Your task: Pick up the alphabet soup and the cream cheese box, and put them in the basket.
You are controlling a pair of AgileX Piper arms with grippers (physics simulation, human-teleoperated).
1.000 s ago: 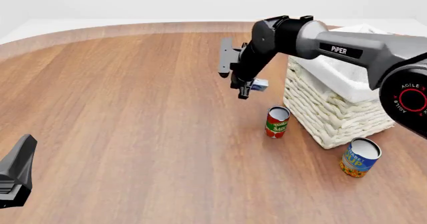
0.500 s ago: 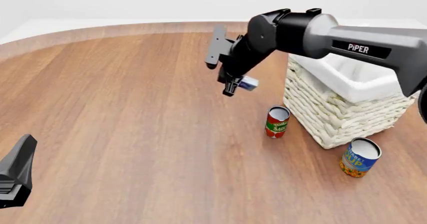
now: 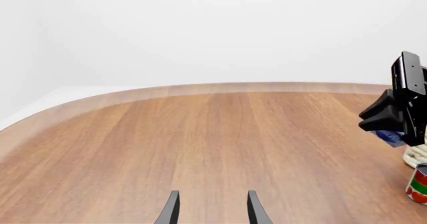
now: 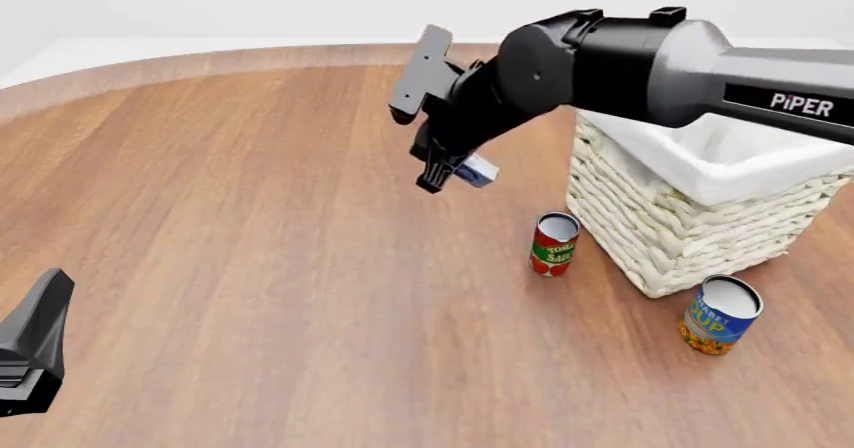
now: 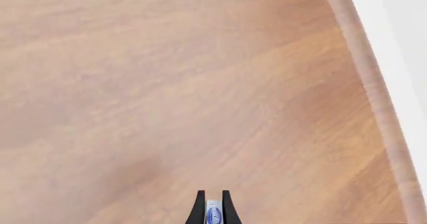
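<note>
The right gripper [image 4: 447, 176] is pinching the cream cheese box [image 4: 473, 172] tight, up in the air w/ the basket [image 4: 667, 238] near, prob. so it can drop it in. The alphabet soup [image 4: 719, 315] waits on the table just beside the basket. The left gripper [image 3: 211, 210] sits low w/ fingers apart, holding nothing.

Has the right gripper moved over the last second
Yes. The right gripper, jaws shut on the cream cheese box, has shifted left and slightly up, away from the basket.

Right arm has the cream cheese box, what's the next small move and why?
Probably keep on left and slightly up, away from the basket, as it has been going. The right gripper is shut on the cream cheese box, held clear of the table but left of the basket, not yet over its white-lined opening.
</note>
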